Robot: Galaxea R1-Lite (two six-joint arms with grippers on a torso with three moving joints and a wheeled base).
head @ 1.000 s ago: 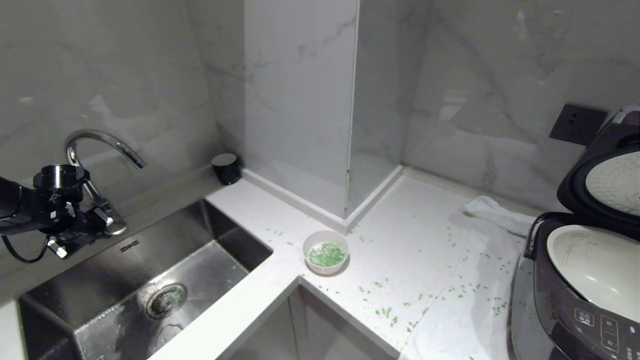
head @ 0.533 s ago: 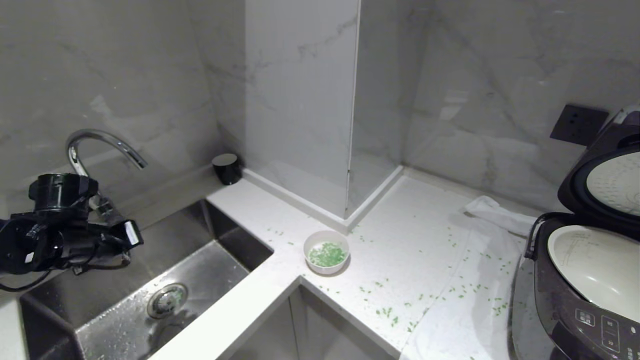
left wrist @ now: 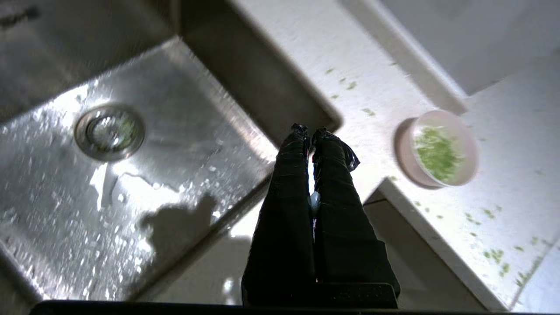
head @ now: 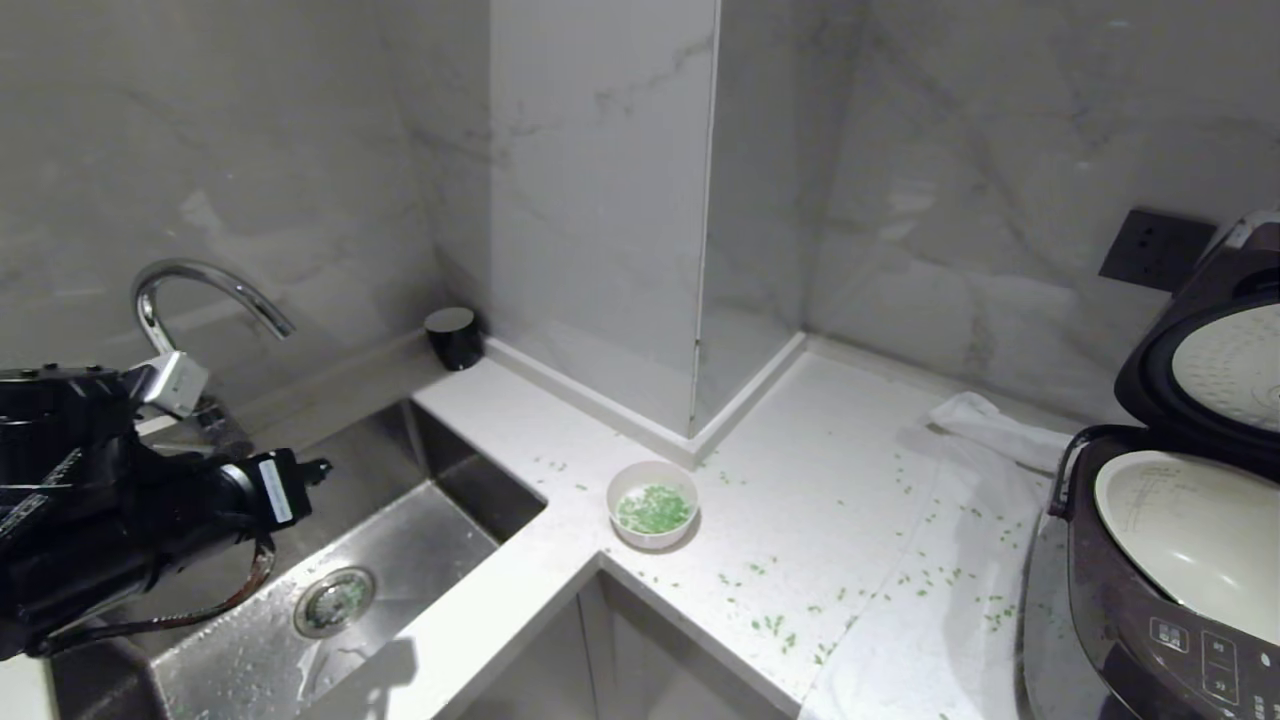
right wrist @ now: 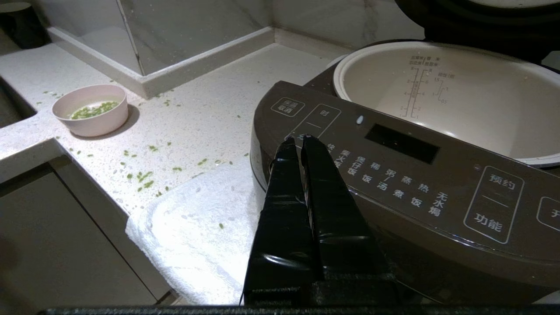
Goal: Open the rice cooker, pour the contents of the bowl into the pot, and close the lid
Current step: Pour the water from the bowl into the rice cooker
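left claw pressed together over the sink, bowl waiting on the surface

your left claw (left wrist: 309, 133) has its two black, film-wrapped fingers pressed together with nothing between them. it hangs above the corner of the steel sink (head: 400, 560), whose wet floor glints around a round drain (head: 333, 601). a curved chrome tap (head: 205, 290) rises behind the arm.

past the sink edge you see the bowl (head: 652, 504), small, round, pale pink outside and white inside, standing upright on the white speckled surface (head: 800, 470), well apart from the claw. the contents of the bowl (head: 652, 509), tiny bright green grains, cover its bottom, and more green bits lie scattered over the surface and over a white textured towel (head: 960, 600).

your right claw (right wrist: 298, 142) is also pressed together and empty, just in front of the rice cooker (head: 1130, 620). the rice cooker is dark brown-grey and rounded. its sloping panel carries white chinese labels, among them 预约 and 功能, beside a small dark display. the lid (head: 1210, 350) stands raised, showing a pale dimpled plate. the pot (head: 1190, 530) sits inside, smooth cream-white, with printed level marks on its wall.

a small black cylinder (head: 453, 336) stands by the marbled wall, and a dark socket (head: 1155, 248) is mounted near the lid.
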